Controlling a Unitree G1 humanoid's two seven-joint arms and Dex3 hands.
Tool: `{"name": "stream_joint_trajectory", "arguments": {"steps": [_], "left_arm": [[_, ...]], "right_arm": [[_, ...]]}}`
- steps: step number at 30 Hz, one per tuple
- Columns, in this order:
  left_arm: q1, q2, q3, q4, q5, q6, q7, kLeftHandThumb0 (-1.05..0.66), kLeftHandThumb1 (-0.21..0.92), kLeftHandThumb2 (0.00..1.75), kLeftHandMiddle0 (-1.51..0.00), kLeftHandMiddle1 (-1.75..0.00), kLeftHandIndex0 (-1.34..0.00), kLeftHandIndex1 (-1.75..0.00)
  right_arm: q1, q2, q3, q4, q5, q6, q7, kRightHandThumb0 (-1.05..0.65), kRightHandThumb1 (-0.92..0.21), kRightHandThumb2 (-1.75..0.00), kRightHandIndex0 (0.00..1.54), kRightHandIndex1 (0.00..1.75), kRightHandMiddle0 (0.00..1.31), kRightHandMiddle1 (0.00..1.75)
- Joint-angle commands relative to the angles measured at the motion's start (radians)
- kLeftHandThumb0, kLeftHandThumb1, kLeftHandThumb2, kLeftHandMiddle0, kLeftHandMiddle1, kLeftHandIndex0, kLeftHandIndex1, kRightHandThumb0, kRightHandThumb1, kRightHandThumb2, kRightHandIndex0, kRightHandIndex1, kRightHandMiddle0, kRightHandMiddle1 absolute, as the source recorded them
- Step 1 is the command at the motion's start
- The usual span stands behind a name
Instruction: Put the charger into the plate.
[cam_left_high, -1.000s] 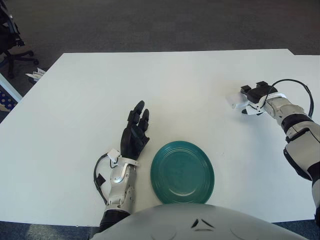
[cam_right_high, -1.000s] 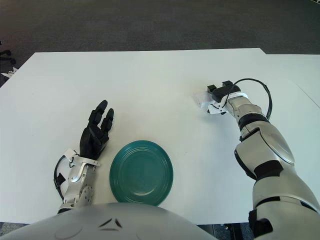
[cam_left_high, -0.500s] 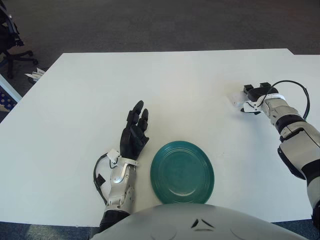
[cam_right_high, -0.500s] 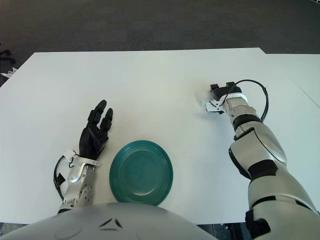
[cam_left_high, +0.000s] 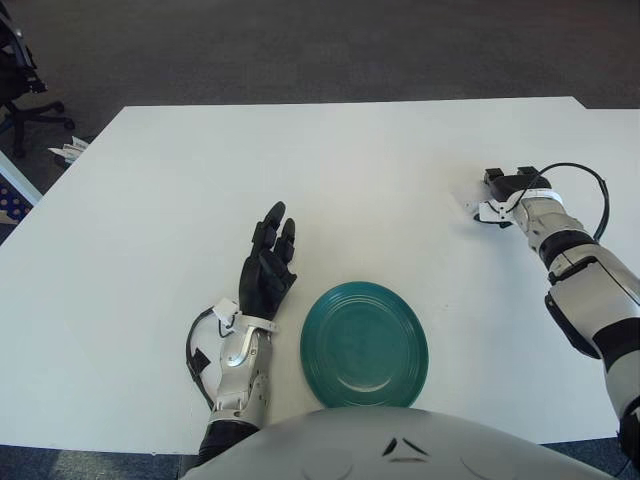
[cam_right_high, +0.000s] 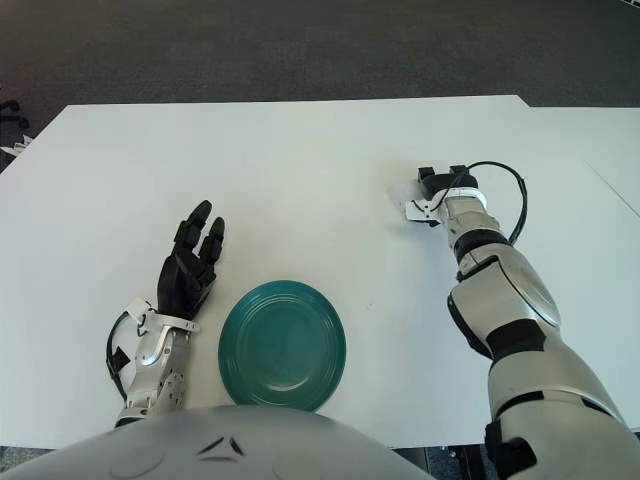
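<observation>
A round green plate (cam_left_high: 364, 345) lies on the white table (cam_left_high: 330, 170) near its front edge, at the middle. A small white charger (cam_left_high: 470, 203) is at the far right of the table, well away from the plate. My right hand (cam_left_high: 503, 186) is at the charger, its black fingers curled over it, low on the table top. Part of the charger is hidden under the hand. My left hand (cam_left_high: 268, 266) is held above the table just left of the plate, fingers spread and holding nothing.
A black cable (cam_left_high: 585, 180) loops from my right wrist. An office chair (cam_left_high: 20, 90) stands on the dark carpet beyond the table's left corner. The table runs on well past my right arm.
My right forearm has swung in toward my body while the hand stayed at the charger, shifting slightly away. The left hand and the plate have not moved.
</observation>
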Motion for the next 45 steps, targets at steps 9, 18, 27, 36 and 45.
{"name": "stream_joint_trajectory", "arguments": {"steps": [9, 18, 27, 36, 45], "left_arm": [[0.025, -0.040, 0.012, 0.072, -0.011, -0.002, -0.016, -1.01, 0.92, 1.16, -0.15, 0.00, 0.00, -0.41], [0.010, -0.035, 0.022, 0.100, -0.004, -0.014, -0.026, -1.01, 0.92, 1.17, -0.16, 0.00, 0.00, -0.41], [0.003, -0.031, 0.030, 0.112, 0.002, -0.025, -0.037, -1.01, 0.92, 1.18, -0.18, -0.01, 0.00, -0.45], [-0.006, -0.033, 0.036, 0.128, 0.001, -0.028, -0.042, -1.00, 0.92, 1.17, -0.19, -0.01, 0.00, -0.47], [-0.004, -0.033, 0.035, 0.131, 0.010, -0.030, -0.038, -1.00, 0.92, 1.16, -0.18, 0.00, 0.00, -0.46]], "right_arm": [[0.040, 0.024, 0.006, 0.015, 0.001, -0.001, 0.012, -0.88, -0.92, -0.67, 0.16, 1.64, 0.00, 1.06], [-0.012, 0.025, -0.015, -0.010, 0.019, 0.009, 0.039, -0.94, -0.92, -0.73, 0.19, 0.76, 0.00, 0.81], [-0.020, 0.024, -0.024, -0.003, 0.018, 0.019, 0.035, -0.98, -0.92, -0.80, 0.25, 0.26, 0.00, 0.65], [-0.077, 0.002, -0.018, -0.021, 0.008, -0.001, 0.070, -1.02, -0.92, -0.85, 0.25, 0.13, 0.00, 0.59], [-0.099, 0.002, -0.017, -0.011, 0.001, 0.000, 0.086, -1.04, -0.92, -0.87, 0.25, 0.08, 0.00, 0.56]]}}
